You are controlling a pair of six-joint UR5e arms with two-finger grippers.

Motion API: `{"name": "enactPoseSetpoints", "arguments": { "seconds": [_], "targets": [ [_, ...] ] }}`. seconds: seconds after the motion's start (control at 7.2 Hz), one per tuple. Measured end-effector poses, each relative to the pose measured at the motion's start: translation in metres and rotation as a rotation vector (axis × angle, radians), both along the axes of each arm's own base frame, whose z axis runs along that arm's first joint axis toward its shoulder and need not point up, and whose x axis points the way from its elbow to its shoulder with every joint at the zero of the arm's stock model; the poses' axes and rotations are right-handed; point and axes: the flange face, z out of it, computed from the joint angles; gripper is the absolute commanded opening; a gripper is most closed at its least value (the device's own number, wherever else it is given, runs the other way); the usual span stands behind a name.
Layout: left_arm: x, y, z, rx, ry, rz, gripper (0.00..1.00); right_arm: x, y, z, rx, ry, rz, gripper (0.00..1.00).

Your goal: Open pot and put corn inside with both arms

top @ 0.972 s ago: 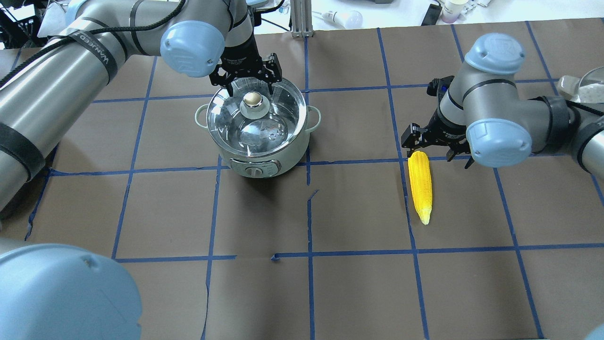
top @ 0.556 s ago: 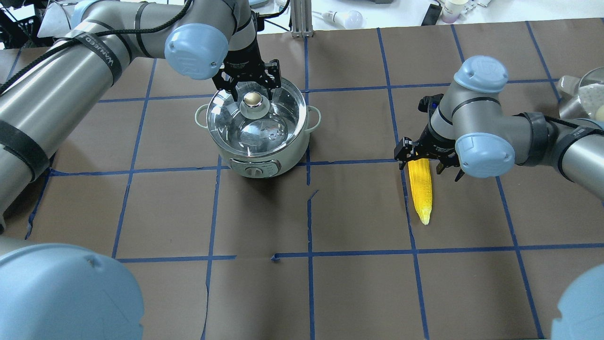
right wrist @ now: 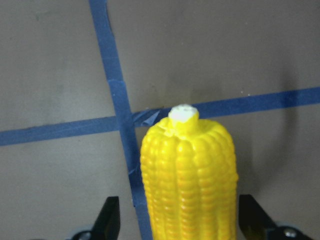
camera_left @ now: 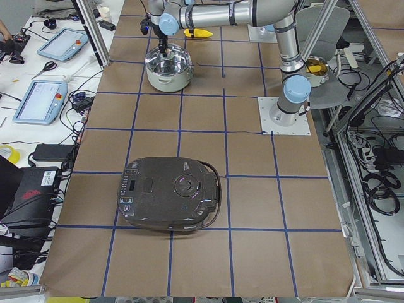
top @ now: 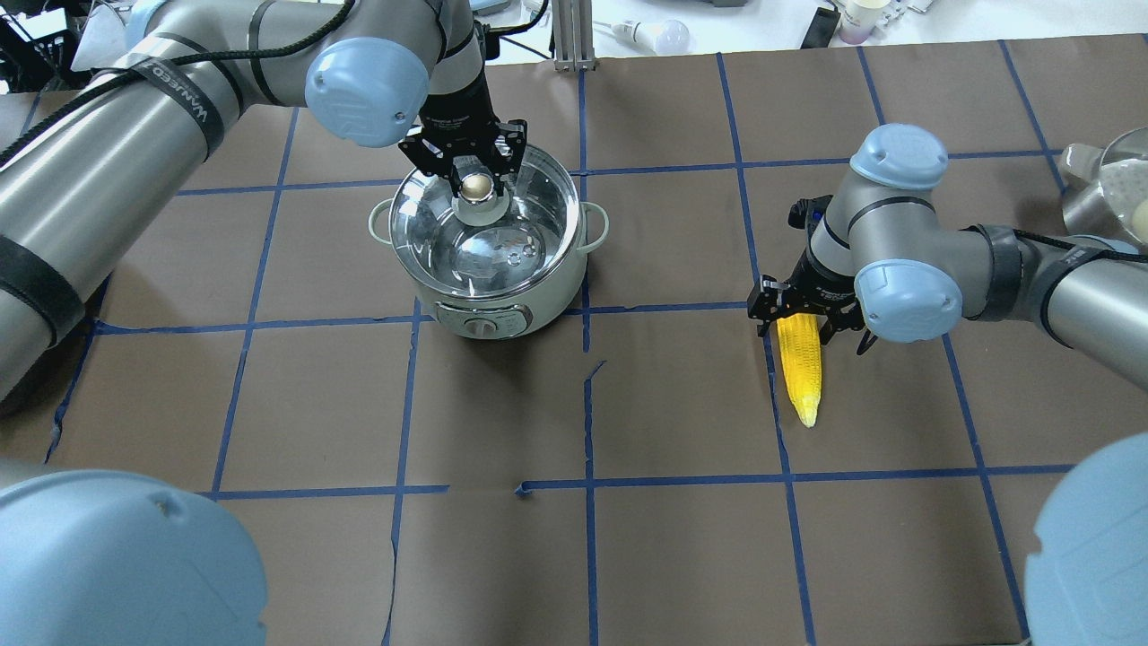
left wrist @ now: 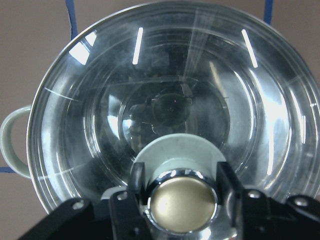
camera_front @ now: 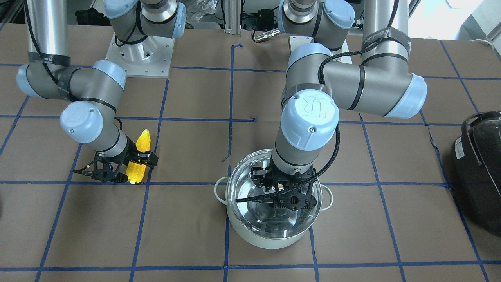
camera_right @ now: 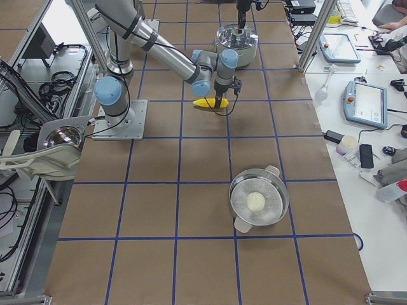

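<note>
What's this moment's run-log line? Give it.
left gripper: around lid knob, lid on pot | right gripper: open astride corn on table

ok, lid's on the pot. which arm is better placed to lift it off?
Left. The left gripper straddles the lid knob, a finger on each side, jaws closed on it. The right gripper is off at the corn, open around its thick end, well away from the pot.

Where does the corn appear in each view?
Front-facing: corn left of centre.
Overhead: corn right of centre.
Exterior left: corn near top.
Exterior right: corn upper middle.
Left wrist: not in view.
Right wrist: corn bottom centre.
Shared landmark: blue tape crossing at its thick end.
</note>
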Motion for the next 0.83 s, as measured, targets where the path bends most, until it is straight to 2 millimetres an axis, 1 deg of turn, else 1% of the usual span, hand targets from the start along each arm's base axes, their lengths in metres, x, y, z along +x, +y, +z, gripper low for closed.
{"name": "enactPoseSetpoints", "arguments": {
  "seconds": [0.14, 0.28, 0.42, 0.56, 0.69, 0.83],
  "targets": [
    [0.001, -0.002, 0.01, -0.011, 0.004, 0.003, 0.0, 0.0, -0.001, 0.0, -0.002, 0.002, 0.0, 0.0],
    [0.005, -0.008, 0.026, -0.023, 0.004, 0.01, 0.0, 0.0, -0.001, 0.002, -0.006, 0.004, -0.002, 0.0],
    [0.025, -0.019, 0.041, -0.027, -0.002, 0.039, 0.0, 0.0, -0.003, 0.008, -0.019, 0.007, -0.005, 0.0],
    [0.066, -0.033, 0.048, -0.018, -0.007, 0.084, 0.0, 0.001, -0.011, 0.022, -0.045, 0.011, -0.013, 0.0],
    [0.114, -0.043, 0.049, 0.004, -0.011, 0.117, 0.0, 0.008, -0.026, 0.043, -0.08, 0.016, -0.029, 0.0],
    [0.158, -0.05, 0.046, 0.026, -0.011, 0.118, 0.0, 0.025, -0.045, 0.073, -0.12, 0.02, -0.046, 0.0]
  ]
}}
